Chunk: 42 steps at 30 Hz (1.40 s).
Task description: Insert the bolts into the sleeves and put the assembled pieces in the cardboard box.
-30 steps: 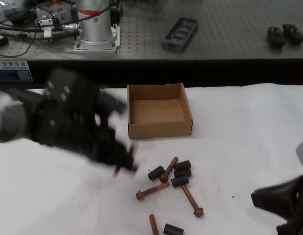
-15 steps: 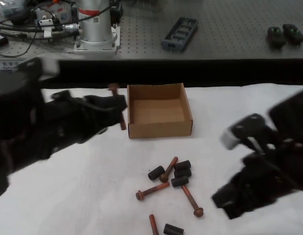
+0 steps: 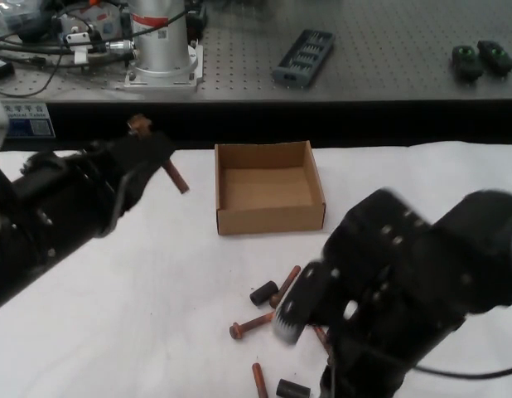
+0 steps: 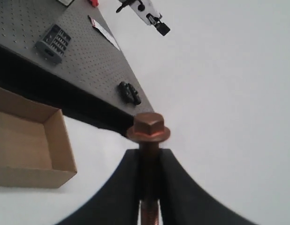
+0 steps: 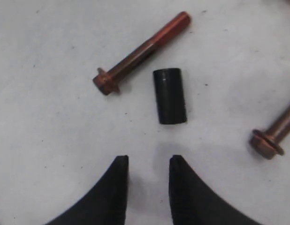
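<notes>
My left gripper point(image 3: 152, 153) hangs raised left of the cardboard box point(image 3: 268, 220), shut on a copper bolt point(image 3: 169, 170). In the left wrist view the bolt's hex head point(image 4: 148, 129) sticks out past the fingertips of the left gripper point(image 4: 148, 157), with the box point(image 4: 27, 164) off to one side. My right arm point(image 3: 405, 282) hangs over the pile of bolts and sleeves in front of the box. The right gripper point(image 5: 147, 164) is open just above the cloth, close to a black sleeve point(image 5: 170, 96) lying between two bolts point(image 5: 140, 54) point(image 5: 271, 133).
Loose on the white cloth are a sleeve point(image 3: 263, 293), bolts point(image 3: 252, 325) point(image 3: 259, 380) and another sleeve point(image 3: 292, 388). Behind the cloth a perforated bench carries a black ribbed block point(image 3: 304, 55), a metal post point(image 3: 161, 41) and two dark round parts point(image 3: 481, 58).
The left arm lifted a bolt from the pile and carried it up and back to the left. The right arm came in from the lower right and now covers the pile's right side.
</notes>
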Available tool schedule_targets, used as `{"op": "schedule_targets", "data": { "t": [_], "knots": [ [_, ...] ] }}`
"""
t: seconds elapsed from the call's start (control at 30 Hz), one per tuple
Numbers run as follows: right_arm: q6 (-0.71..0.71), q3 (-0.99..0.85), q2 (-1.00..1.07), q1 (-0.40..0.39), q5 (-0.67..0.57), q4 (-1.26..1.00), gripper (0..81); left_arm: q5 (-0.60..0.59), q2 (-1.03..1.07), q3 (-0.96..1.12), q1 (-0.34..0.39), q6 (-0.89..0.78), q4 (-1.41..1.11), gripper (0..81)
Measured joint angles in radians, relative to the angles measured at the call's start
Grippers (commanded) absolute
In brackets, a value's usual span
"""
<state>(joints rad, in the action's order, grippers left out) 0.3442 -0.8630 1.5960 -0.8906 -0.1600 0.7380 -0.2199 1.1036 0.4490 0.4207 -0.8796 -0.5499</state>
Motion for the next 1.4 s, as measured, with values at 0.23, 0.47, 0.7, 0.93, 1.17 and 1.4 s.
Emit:
{"op": "schedule_targets", "data": {
  "t": [0.23, 0.47, 0.7, 0.93, 1.17, 1.4],
  "knots": [
    [0.065, -0.026, 0.021, -0.027, 0.066, 0.017, 27.8, 0.000, 0.000, -0.002, -0.069, -0.123, -0.114, 0.6],
    [0.119, -0.083, 0.037, -0.028, 0.127, 0.008, 30.2, -0.066, 0.000, -0.002, -0.166, -0.197, -0.149, 0.6],
    [0.119, -0.156, 0.114, -0.036, 0.131, 0.031, 30.2, -0.079, -0.008, -0.002, -0.235, -0.238, -0.165, 0.6],
    [0.099, -0.198, 0.162, -0.054, 0.119, 0.038, 30.2, -0.103, -0.044, -0.002, -0.270, -0.246, -0.165, 0.6],
    [0.080, -0.201, 0.193, -0.064, 0.105, 0.046, 30.1, -0.141, -0.060, -0.002, -0.310, -0.246, -0.165, 0.6],
    [0.077, -0.201, 0.193, -0.064, 0.105, 0.053, 23.8, -0.184, -0.060, -0.002, -0.320, -0.246, -0.165, 0.6]
  ]
}}
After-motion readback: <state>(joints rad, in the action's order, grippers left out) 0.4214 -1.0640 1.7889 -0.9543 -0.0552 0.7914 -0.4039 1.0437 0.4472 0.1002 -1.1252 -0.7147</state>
